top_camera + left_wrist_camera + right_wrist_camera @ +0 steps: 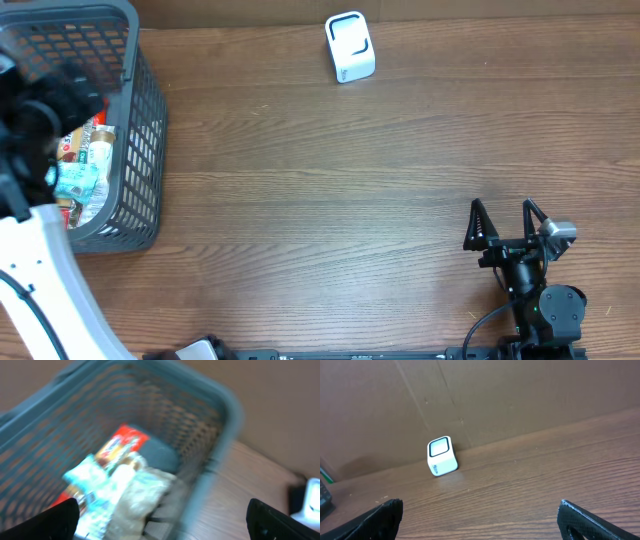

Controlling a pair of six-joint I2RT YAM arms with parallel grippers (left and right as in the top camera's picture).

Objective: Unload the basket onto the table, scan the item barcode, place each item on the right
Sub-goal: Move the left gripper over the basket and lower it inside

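Note:
Several packaged items lie in the grey basket (140, 120) at the table's far left: a red packet (122, 445), a light-blue and white packet (92, 487) and a pale wrapped one (142, 492). No barcode can be made out in the blurred left wrist view. My left gripper (162, 527) hovers over the basket, open, with nothing between its fingers. The white barcode scanner (349, 47) stands at the back of the table, also seen as the scanner (441, 455) in the right wrist view. My right gripper (507, 225) rests open near the front right, far from scanner and basket.
A brown cardboard wall (520, 395) runs behind the scanner along the table's back edge. The wooden tabletop (330, 200) stretches between basket and right arm. The basket's near rim (220, 445) stands between the items and the table.

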